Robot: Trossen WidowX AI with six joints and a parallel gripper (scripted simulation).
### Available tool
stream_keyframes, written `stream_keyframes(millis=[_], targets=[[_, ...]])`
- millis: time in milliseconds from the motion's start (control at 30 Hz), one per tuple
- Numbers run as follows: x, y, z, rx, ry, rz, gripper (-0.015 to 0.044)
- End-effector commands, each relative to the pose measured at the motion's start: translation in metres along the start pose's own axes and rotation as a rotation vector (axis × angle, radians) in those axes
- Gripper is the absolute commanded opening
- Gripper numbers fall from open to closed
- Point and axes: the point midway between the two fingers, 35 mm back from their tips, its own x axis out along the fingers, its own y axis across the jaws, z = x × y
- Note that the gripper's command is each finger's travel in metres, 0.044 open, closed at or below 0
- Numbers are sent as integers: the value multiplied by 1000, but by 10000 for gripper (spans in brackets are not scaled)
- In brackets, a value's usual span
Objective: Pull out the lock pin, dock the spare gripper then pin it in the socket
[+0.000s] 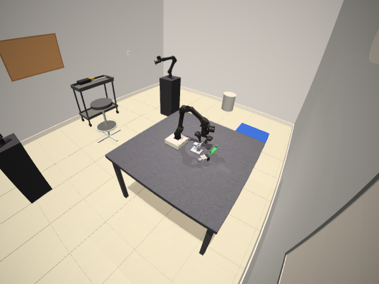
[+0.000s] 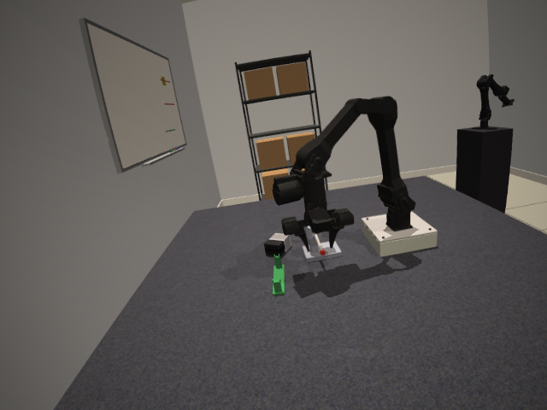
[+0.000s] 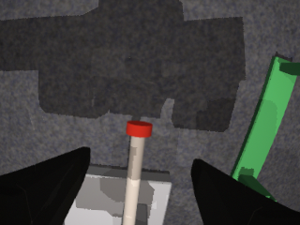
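The white mount (image 1: pixel 194 150) (image 2: pixel 334 253) (image 3: pixel 89 215) stands on the table. The pale lock pin (image 2: pixel 317 241) (image 3: pixel 133 187) with a red head slopes out over its base plate; the wrist view cuts off its far end. My gripper (image 1: pixel 202 141) (image 2: pixel 320 248) (image 3: pixel 142 160) is open and points down, one finger on each side of the pin, with visible gaps to it in the wrist view. The socket is mostly hidden by the gripper in the exterior view. The spare gripper (image 1: pixel 204 158) (image 2: pixel 280 239), white and black, lies on the table beside the mount.
A green bracket with two upright posts (image 1: pixel 213 149) (image 2: pixel 279 274) (image 3: pixel 267 127) lies on the table, to the right of the fingers in the wrist view. The arm's cream base block (image 1: pixel 176 142) (image 2: pixel 408 243) stands on the mount's other side.
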Motion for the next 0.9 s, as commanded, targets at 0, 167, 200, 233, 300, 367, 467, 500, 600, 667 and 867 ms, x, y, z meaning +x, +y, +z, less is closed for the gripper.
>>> stream_keyframes(millis=[0,167,200,233,300,367,467,500,600,667,867], targets=[[10,2,-1,-1,6,14,300],[19,3,-2,-1,6,14,300],[20,3,-2,-1,6,14,300],[22,3,-2,-1,6,14,300],[25,4,-2,-1,6,14,300],[26,4,-2,-1,6,14,300],[26,4,-2,-1,6,14,300],[26,4,-2,-1,6,14,300],[26,4,-2,-1,6,14,300],[26,4,-2,-1,6,14,300],[26,4,-2,-1,6,14,169]])
